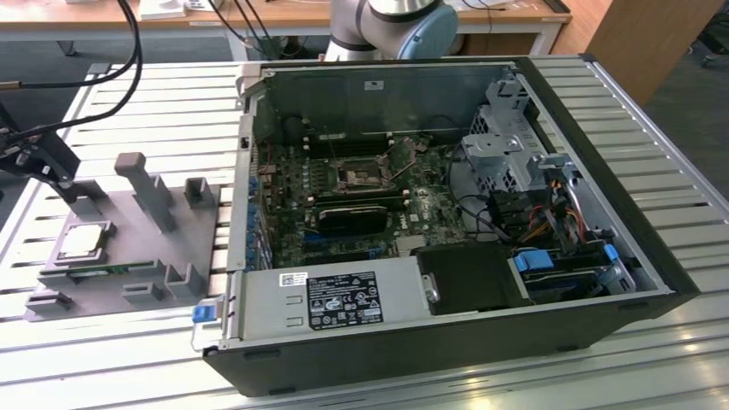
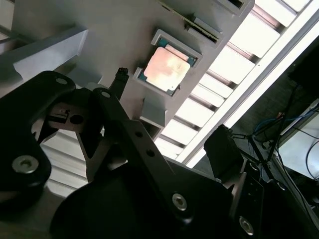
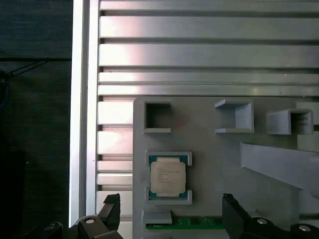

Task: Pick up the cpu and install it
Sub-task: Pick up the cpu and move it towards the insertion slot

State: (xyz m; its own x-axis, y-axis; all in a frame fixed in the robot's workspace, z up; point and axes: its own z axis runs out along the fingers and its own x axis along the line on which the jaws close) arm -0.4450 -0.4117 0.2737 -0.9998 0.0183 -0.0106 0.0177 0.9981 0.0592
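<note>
cpu [image 3: 168,177]: sitting flat in the grey fixture [image 3: 214,167]; you are likely facing a light, stiff, fragile chip.
Hold: opposite edges.
gripper [image 3: 170,201]: hovering over it, jaws apart.

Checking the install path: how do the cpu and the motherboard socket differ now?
The cpu lies in a nest on the grey fixture at the exterior view's left; the socket sits on the motherboard inside the open case. The cpu's top is pale silver; the socket looks dark, metal-framed. Both are squarish and lie flat.
</note>
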